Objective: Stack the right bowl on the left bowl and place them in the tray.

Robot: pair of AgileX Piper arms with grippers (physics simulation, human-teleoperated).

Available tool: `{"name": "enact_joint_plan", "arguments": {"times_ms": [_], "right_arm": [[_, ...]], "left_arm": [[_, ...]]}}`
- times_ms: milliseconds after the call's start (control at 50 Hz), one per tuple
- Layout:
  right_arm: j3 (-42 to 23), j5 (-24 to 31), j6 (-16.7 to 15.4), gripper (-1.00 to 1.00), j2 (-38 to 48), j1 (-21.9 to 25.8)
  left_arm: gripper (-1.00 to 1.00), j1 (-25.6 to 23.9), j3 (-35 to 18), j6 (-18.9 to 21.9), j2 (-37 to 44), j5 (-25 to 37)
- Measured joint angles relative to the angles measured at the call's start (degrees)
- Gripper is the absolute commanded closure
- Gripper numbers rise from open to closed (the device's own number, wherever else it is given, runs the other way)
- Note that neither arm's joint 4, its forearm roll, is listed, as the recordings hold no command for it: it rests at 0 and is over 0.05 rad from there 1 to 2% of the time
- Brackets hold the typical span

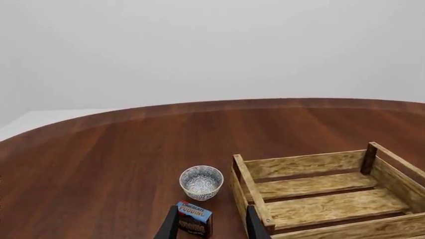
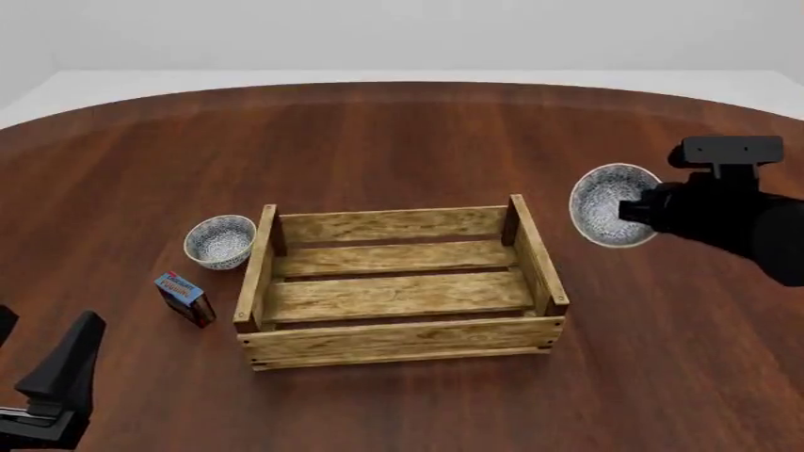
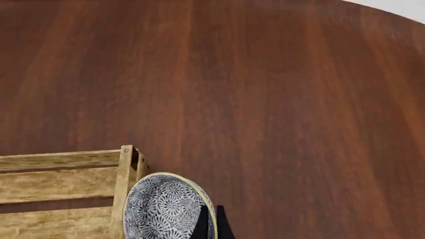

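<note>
**A:** ok so what's the right claw doing here?

**B:** it's clamped on the rim of the right bowl. The bowl is tipped on its side so the patterned inside faces the camera, and it's up off the surface, just past the right end of the tray. From the right wrist view you see the fingers pinching the bowl edge, with the tray's corner post right beside the bowl.

**A:** and the left claw?

**B:** that one's spread wide and holding nothing. In the front view it sits low at the near left corner, well apart from everything. The wrist view looks out between its two dark fingers at a small blue-and-red box and the left bowl beyond it.

**A:** where's the left bowl exactly?

**B:** upright on the surface, just beside the tray's left end, near the far-left corner post. Can't tell if it actually touches the wood. The little box stands a bit nearer the camera, also left of the tray.

**A:** anything in the tray?

**B:** only its light wood slats and four corner posts are showing. It sits about mid-surface on the dark reddish wood.
</note>
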Motion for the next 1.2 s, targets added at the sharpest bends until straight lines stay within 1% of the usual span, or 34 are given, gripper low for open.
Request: {"name": "enact_joint_plan", "arguments": {"times_ms": [300,540,880,1200], "right_arm": [[-3.08,3.72,1.2,1.0,-4.65,5.94],[-4.98,4.74,2.46,1.0,-7.2,11.22],[-5.15,2.78,3.72,1.0,-11.31,17.2],[-3.78,-2.5,5.17,1.0,-11.7,21.57]], "left_arm": [[-1.0,0.07,-0.08,-0.05,0.0,-0.05],[-1.0,-0.26,-0.48,0.19,0.0,0.27],[-1.0,-0.57,-1.68,0.95,0.02,1.22],[-1.0,-0.5,-2.53,1.53,0.12,1.95]]}}
